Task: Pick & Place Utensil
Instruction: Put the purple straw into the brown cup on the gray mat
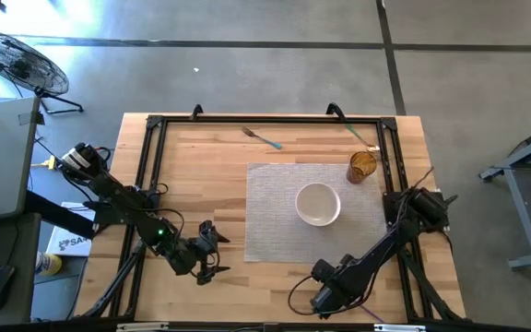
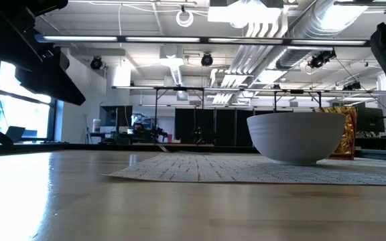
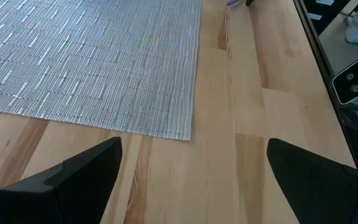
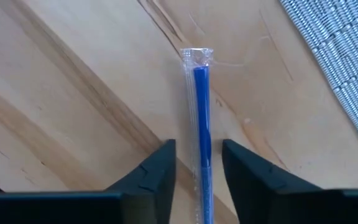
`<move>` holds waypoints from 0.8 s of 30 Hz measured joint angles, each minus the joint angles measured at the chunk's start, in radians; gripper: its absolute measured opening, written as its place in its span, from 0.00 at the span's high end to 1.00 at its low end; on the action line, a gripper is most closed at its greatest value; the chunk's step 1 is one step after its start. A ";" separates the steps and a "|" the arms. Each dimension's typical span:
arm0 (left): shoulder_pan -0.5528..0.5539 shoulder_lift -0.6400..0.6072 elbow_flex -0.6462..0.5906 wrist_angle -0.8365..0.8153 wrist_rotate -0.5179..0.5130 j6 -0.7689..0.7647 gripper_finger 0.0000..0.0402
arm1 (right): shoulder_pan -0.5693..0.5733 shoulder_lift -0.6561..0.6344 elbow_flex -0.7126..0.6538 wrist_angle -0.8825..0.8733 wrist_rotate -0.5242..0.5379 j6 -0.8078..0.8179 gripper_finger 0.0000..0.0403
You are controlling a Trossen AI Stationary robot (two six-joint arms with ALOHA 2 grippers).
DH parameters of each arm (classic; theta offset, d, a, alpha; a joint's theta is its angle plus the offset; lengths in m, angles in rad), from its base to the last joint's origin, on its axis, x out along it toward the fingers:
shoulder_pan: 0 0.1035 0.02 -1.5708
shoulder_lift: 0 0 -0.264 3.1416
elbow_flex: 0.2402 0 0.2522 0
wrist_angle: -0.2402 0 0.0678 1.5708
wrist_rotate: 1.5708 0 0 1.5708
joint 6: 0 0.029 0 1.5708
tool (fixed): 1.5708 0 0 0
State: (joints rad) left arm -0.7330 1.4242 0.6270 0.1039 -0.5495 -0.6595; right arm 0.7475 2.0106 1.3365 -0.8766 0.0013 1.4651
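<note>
A blue straw in a clear wrapper (image 4: 201, 118) lies flat on the wood near the table's near edge, right of centre. In the high view its end (image 1: 374, 314) pokes out beside my right arm. My right gripper (image 4: 199, 155) points down over it, one finger on each side of the straw, with a narrow gap between them. A thin strip of wood shows between each finger and the wrapper. My left gripper (image 1: 212, 251) waits open above the wood, left of the placemat (image 1: 275, 212). A metal fork (image 1: 262, 138) lies at the far side.
A white bowl (image 1: 318, 204) stands on the grey woven placemat, with an amber glass (image 1: 362, 167) at the mat's far right corner. A black frame (image 1: 150, 166) borders the table. Bare wood lies to the left of the mat and along the near edge.
</note>
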 joint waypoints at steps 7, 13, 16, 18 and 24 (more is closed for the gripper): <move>0.000 0.000 0.000 0.000 0.000 0.000 0.01 | 0.000 0.001 -0.001 0.010 0.006 0.000 0.79; 0.000 0.000 0.000 0.000 0.000 0.000 0.01 | 0.000 0.001 -0.002 0.015 0.011 -0.007 0.83; 0.000 0.000 0.000 0.000 0.000 0.000 0.01 | -0.001 0.001 -0.002 0.017 0.012 -0.008 0.86; 0.000 0.000 0.000 0.000 0.000 0.000 0.01 | -0.001 0.002 -0.002 0.017 0.016 -0.010 0.89; 0.000 0.000 0.000 0.000 0.000 0.000 0.01 | -0.001 0.002 -0.002 0.017 0.039 -0.071 0.98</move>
State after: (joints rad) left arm -0.7330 1.4242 0.6270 0.1037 -0.5494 -0.6598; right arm 0.7464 2.0121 1.3342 -0.8600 0.0405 1.3942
